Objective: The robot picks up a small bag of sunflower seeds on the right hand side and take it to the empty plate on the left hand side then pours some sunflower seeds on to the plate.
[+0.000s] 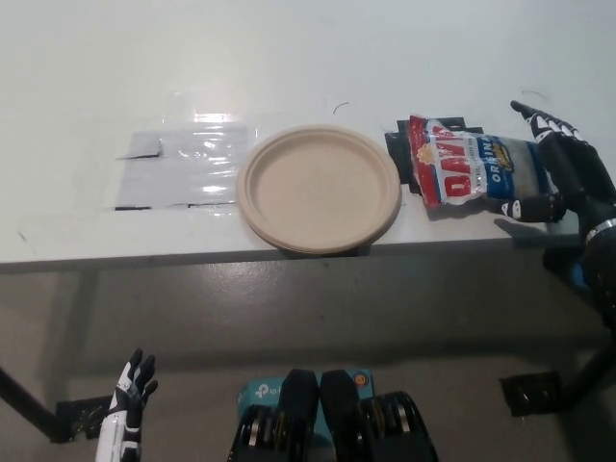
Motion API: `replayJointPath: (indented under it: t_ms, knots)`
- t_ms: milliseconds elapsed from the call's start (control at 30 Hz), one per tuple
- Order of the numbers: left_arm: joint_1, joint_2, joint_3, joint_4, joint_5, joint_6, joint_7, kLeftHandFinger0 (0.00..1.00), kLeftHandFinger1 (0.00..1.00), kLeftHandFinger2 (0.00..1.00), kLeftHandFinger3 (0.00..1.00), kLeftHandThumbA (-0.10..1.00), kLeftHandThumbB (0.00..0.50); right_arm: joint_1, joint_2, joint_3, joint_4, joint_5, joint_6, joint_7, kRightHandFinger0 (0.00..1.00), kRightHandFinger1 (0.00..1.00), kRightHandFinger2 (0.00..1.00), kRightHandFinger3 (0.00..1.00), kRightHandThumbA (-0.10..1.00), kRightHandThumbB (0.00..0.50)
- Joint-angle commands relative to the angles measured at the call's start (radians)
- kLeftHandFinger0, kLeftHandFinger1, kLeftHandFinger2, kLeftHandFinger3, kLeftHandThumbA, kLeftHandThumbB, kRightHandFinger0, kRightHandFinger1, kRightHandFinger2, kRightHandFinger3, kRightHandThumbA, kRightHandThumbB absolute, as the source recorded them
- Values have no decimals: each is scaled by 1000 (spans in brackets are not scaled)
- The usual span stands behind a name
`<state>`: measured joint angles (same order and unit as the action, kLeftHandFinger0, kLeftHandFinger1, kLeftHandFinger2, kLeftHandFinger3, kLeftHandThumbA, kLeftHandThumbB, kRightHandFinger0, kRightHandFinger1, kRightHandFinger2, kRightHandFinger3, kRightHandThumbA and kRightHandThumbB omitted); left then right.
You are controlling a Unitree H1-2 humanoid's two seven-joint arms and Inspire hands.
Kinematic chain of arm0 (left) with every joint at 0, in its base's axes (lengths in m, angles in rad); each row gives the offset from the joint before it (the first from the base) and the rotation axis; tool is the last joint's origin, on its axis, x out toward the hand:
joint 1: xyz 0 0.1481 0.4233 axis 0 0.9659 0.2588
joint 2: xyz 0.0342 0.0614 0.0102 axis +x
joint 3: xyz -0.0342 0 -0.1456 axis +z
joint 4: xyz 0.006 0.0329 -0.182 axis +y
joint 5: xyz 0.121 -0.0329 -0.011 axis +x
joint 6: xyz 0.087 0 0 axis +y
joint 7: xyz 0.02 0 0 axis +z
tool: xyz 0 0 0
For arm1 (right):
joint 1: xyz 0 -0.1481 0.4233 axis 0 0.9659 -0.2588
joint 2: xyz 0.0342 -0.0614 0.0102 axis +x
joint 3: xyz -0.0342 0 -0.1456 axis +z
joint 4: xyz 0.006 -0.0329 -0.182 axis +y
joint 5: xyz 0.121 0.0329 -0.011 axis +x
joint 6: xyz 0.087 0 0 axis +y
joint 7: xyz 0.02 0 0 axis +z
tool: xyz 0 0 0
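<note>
Two hands are in view, and I take them from near to far. Nearest, low at the left and well below the table edge, my white left hand [123,416] hangs idle with its fingers apart and nothing in them; I leave it there for this step. On the white table [308,67], close to its near edge, the empty plate [319,188] sits bare and level, and left of it lies a clear plastic sheet [181,168]. Just right of the plate, apart from its rim, the bag of sunflower seeds [476,175] lies flat over a dark marker patch [399,152], its crimped end toward the plate. My black right hand [556,166] is at the bag's right end, fingers spread wide and curved around that end, one tip at the far corner and another low at the near side. I cannot tell whether they touch the film; nothing is gripped yet. My judgement is that the grasp is the step in hand. To do it well I would close evenly across the bag's width, well in from the edge so the slick film does not squirt out, and keep the open end raised until it is over the plate.
</note>
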<state>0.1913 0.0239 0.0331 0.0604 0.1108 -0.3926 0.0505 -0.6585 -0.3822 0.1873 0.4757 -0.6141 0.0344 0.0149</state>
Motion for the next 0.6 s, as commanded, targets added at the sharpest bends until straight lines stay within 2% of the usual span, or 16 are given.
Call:
replayJointPath:
  t_ms: [0,200,233,433,533,567]
  knots:
    - [12,10,-4,-29,7,-34,1,1000,1000,1000,1000,1000,5,-64,-15,6,38,-7,-35,-50,1000,1000,1000,1000,1000,305]
    - [12,10,-4,-27,3,-33,0,1000,1000,1000,1000,1000,15,-83,-9,14,114,4,-54,-67,1000,1000,1000,1000,1000,285]
    - [13,9,-5,-31,1,-29,-1,1000,1000,1000,1000,1000,17,-88,-9,17,127,0,-54,-73,1000,1000,1000,1000,1000,297]
    - [13,8,-5,-32,1,-25,0,1000,1000,1000,1000,1000,25,-103,-8,24,165,4,-65,-84,1000,1000,1000,1000,1000,295]
    - [13,8,-4,-30,1,-27,0,1000,1000,1000,1000,1000,9,-110,-4,24,174,13,-61,-81,1000,1000,1000,1000,1000,295]
    - [12,9,-4,-28,5,-31,2,1000,1000,1000,1000,1000,8,-112,-4,25,178,13,-63,-82,1000,1000,1000,1000,1000,312]
